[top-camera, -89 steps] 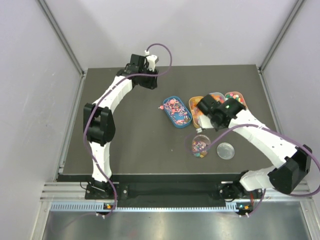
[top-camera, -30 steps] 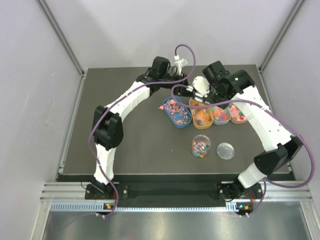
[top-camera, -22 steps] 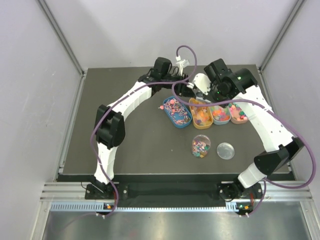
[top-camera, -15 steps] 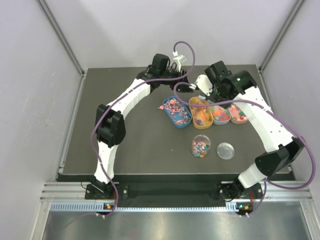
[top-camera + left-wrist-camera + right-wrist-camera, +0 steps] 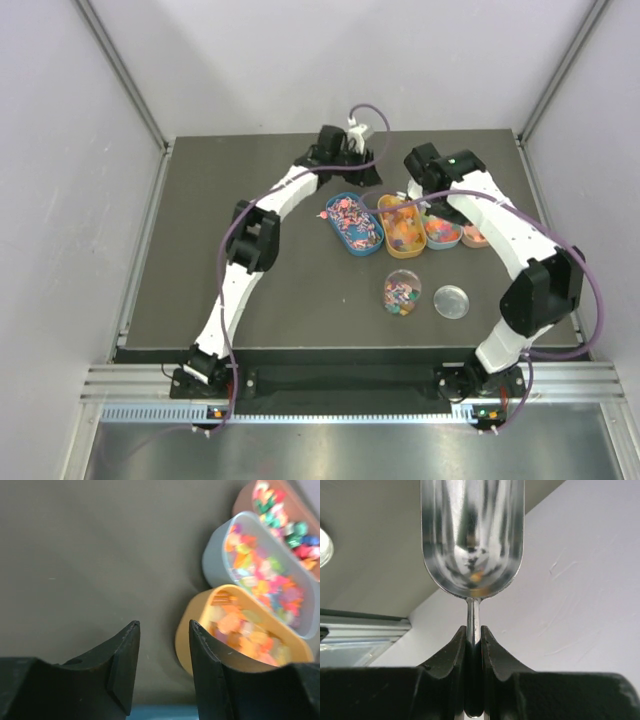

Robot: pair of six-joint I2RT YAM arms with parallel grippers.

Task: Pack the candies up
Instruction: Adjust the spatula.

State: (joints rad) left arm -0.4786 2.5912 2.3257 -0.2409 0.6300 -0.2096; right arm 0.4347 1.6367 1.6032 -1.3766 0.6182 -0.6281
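Note:
The candies lie in four oval trays side by side: pink-black-white bits in the blue tray (image 5: 353, 223), orange-yellow gummies in the orange tray (image 5: 403, 227) (image 5: 240, 630), rainbow gummies in the grey-blue tray (image 5: 438, 230) (image 5: 265, 575), and more in the brown tray (image 5: 473, 236) (image 5: 285, 520). A clear jar (image 5: 403, 292) holds mixed candies. My left gripper (image 5: 370, 178) (image 5: 162, 630) is open and empty above the table by the orange tray's far end. My right gripper (image 5: 420, 182) (image 5: 474, 630) is shut on the handle of the silver scoop (image 5: 472, 535), whose bowl looks empty.
The jar's round lid (image 5: 452, 301) lies on the table right of the jar. Grey walls enclose the dark table (image 5: 260, 290) at the back and sides. Purple cables loop off both arms above the trays.
My left arm has swung from the back left across to the trays' far ends. My right arm still holds the scoop raised over the right end of the trays.

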